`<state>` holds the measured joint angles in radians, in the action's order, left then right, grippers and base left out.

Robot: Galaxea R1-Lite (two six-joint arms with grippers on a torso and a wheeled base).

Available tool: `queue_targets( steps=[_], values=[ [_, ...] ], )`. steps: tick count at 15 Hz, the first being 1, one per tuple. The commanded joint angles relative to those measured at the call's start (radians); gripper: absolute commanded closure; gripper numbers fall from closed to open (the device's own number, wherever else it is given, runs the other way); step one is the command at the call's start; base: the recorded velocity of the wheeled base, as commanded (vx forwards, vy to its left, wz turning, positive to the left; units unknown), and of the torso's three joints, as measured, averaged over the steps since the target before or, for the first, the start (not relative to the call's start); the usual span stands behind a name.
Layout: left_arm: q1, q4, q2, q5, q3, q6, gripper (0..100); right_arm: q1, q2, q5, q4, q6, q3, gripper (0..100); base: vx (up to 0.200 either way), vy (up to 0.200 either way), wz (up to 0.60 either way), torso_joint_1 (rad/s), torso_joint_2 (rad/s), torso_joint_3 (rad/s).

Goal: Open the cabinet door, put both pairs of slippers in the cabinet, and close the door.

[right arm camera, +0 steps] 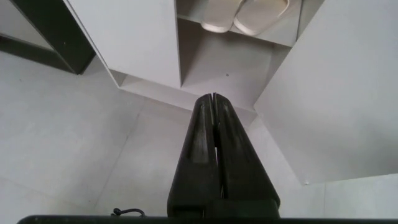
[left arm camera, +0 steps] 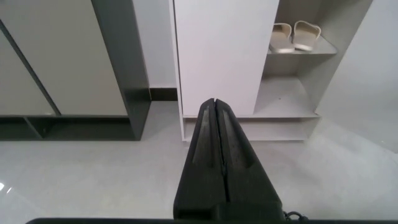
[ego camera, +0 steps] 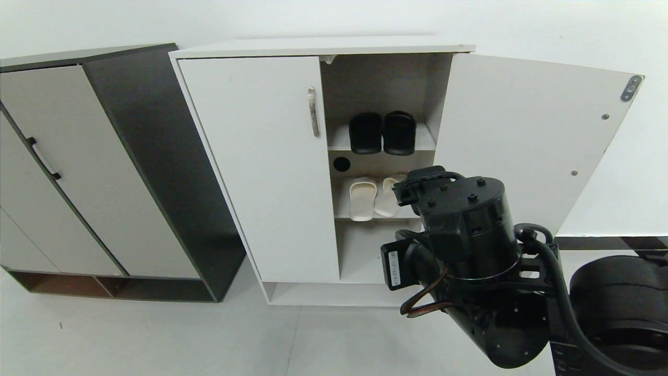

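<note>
The white cabinet (ego camera: 323, 48) stands with its right door (ego camera: 522, 136) swung wide open and its left door (ego camera: 261, 167) closed. A black pair of slippers (ego camera: 382, 133) sits on the upper shelf. On the shelf below lies a white pair of slippers (ego camera: 371, 198) (left arm camera: 295, 36) (right arm camera: 245, 14). My right arm (ego camera: 464, 235) is raised in front of the open half, below the white pair. My right gripper (right arm camera: 213, 99) is shut and holds nothing, hanging over the floor before the bottom shelf. My left gripper (left arm camera: 214, 106) is also shut and holds nothing, facing the closed left door from farther back.
A grey and dark cabinet (ego camera: 104, 172) with closed doors stands at an angle left of the white one. The open door (right arm camera: 336, 106) juts out on the right side of my right arm. Bare light floor (ego camera: 156, 334) spreads in front.
</note>
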<state>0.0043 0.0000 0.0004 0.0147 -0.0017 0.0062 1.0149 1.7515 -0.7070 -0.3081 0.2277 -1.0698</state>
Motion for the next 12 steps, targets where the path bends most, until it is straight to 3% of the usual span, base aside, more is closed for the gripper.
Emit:
queue_targets(
  steps=[1, 3, 6, 12],
  values=[
    [0.0, 0.0, 0.001, 0.001, 0.0, 0.0, 100, 0.001, 0.002, 0.0, 0.001, -0.001, -0.002, 100, 0.0, 0.0, 0.0, 0.0, 0.0, 0.0],
    [0.0, 0.0, 0.001, 0.001, 0.0, 0.0, 100, 0.001, 0.002, 0.0, 0.001, -0.001, -0.004, 100, 0.0, 0.0, 0.0, 0.004, -0.1, -0.106],
    [0.0, 0.0, 0.001, 0.001, 0.0, 0.0, 100, 0.001, 0.002, 0.0, 0.001, -0.001, -0.004, 100, 0.0, 0.0, 0.0, 0.02, -0.22, -0.339],
    [0.0, 0.0, 0.001, 0.001, 0.0, 0.0, 100, 0.001, 0.0, 0.0, 0.003, -0.001, -0.004, 100, 0.0, 0.0, 0.0, 0.082, -0.51, -0.352]
  ],
)
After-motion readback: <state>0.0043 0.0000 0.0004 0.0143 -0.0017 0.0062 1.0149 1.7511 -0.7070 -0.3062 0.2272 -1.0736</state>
